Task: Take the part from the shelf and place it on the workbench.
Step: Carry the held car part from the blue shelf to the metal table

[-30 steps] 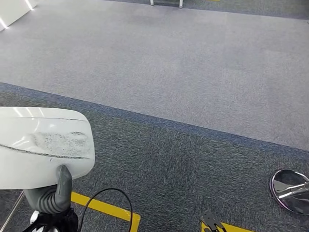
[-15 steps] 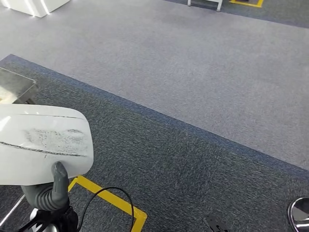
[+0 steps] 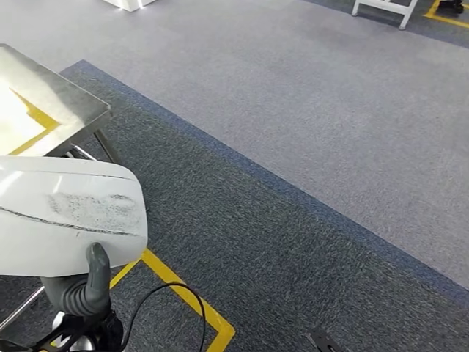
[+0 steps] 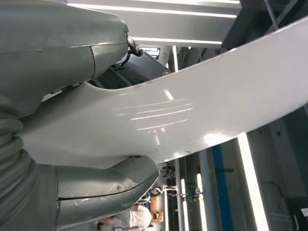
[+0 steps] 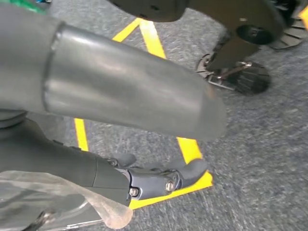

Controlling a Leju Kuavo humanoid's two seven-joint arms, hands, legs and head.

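Head view: left hand grasps the white part beside the workbench; right hand fingers released

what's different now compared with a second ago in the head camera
The whole view has swung, so the camera turned, not the things: a shiny metal workbench top with yellow tape has come into view at the left, and the round chrome floor plate has left the picture. Unchanged: the left robot hand still holds the curved white plastic part.

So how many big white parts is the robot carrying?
1. The white part is held by the left hand, low on the robot's left side, in front of the metal workbench. More could be out of view.
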